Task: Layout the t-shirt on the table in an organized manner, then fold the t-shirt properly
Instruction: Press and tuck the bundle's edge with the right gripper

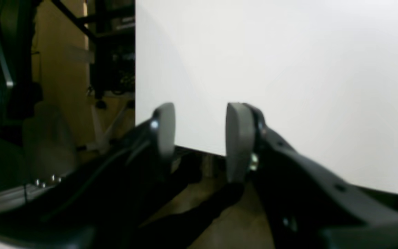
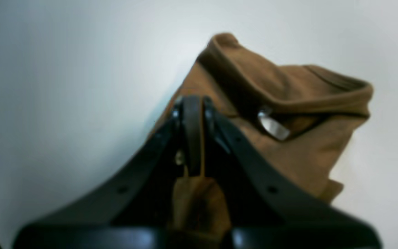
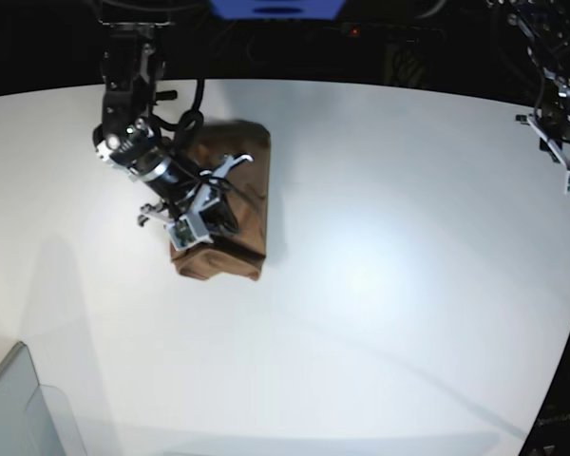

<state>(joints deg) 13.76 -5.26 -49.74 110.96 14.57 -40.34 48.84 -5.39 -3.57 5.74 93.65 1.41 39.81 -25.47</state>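
My right gripper (image 2: 192, 114) is clamped on a fold of the bunched tan-brown cloth t-shirt (image 2: 288, 114) on the smooth white table (image 3: 389, 237); my left gripper (image 1: 200, 138) has its jaws apart, gripping nothing.

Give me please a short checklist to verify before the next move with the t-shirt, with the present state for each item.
1. Right gripper has a grip on the t-shirt: ok, its jaws are shut with tan cloth between them.
2. Left gripper is free to help: ok, open and empty at the table edge.
3. T-shirt is laid out flat: not ok, it sits as a bunched bundle with the white tag showing.
4. Room to spread the shirt: ok, wide bare white tabletop beside it in the base view.
5. Grip takes one cloth layer only: cannot tell, the fingers hide it.
6. Grey bin is away from the shirt: ok.
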